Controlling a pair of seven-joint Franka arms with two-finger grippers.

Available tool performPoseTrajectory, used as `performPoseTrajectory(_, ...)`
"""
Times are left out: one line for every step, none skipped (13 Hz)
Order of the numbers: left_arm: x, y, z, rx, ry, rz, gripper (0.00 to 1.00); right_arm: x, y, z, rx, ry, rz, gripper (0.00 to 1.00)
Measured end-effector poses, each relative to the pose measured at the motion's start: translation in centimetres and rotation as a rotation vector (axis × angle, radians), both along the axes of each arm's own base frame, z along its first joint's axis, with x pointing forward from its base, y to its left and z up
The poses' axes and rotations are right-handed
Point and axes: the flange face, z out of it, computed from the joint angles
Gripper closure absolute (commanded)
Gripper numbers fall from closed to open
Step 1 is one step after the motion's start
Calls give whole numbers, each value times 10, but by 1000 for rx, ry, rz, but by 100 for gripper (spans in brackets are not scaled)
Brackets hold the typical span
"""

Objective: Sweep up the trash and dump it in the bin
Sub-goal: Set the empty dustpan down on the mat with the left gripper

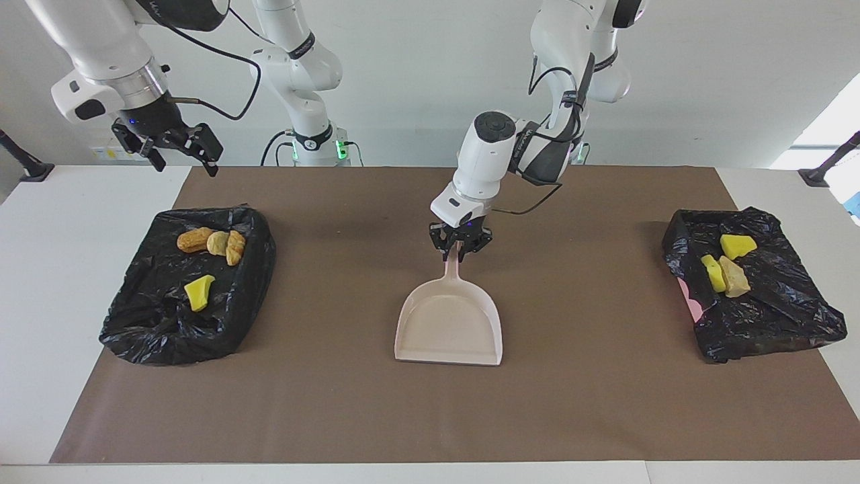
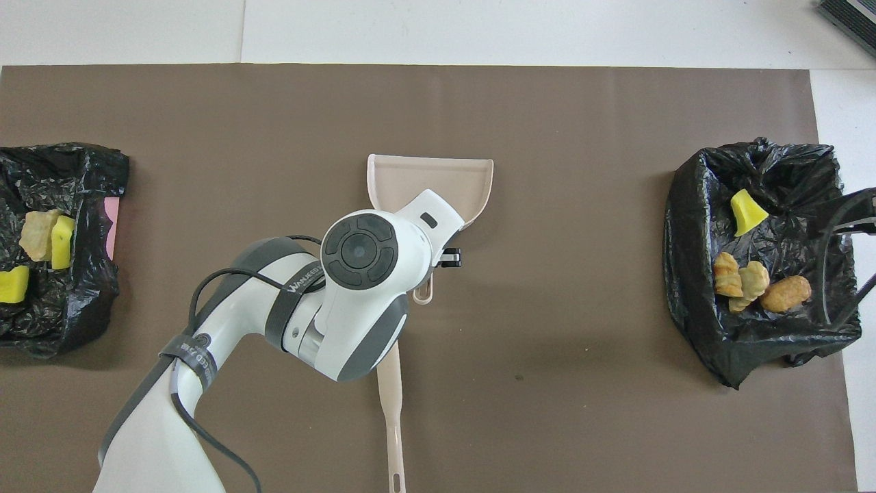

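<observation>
The white tabletop (image 1: 40,302) carries a broad brown mat (image 1: 571,403). On the mat, as the facing view shows it, one crumpled black plastic-lined bin (image 1: 154,329) sits at nine o'clock, toward the right arm's end, and a second black-lined bin (image 1: 772,316) sits at three o'clock. Between them the pale pink plastic dustpan (image 1: 449,329) is empty, its handle held up off the mat and pointing to twelve o'clock. The left end effector (image 1: 459,252) clamps that handle. The step in hand looks like parking the pan. To do it well, let go only with the pan fully seated, then rise straight up so the handle is not dragged or tipped. The right end effector (image 1: 181,151) waits in the air with its jaws apart, over the first bin. No trash lies on the mat. Three bread-like brown lumps (image 1: 211,242) and a bright yellow foam chunk (image 1: 199,293) rest in the first bin. Two yellow chunks and a tan piece (image 1: 734,277) are clustered in the second.
</observation>
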Motion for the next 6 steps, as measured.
performPoseTrajectory(-2, -3, -1, -4, 0, 12, 100, -2, 0, -1, 1, 1, 0, 0)
performPoseTrajectory(-3, -6, -2, -6, 0, 17, 100, -3, 0, -1, 1, 1, -1, 0)
performPoseTrajectory(-4, -7, -3, -6, 2, 23, 64, -3, 1, -1, 2, 0, -1, 0)
performPoseTrajectory(-4, -7, -4, -7, 5, 35, 24, -3, 1, -1, 2, 1, 0, 0)
performPoseTrajectory(-4, -7, -4, -9, 9, 59, 17, -3, 2, -2, 2, 2, 1, 0)
performPoseTrajectory(-4, -7, -4, -12, 13, 82, 8, -3, 2, -2, 3, 2, 1, 0)
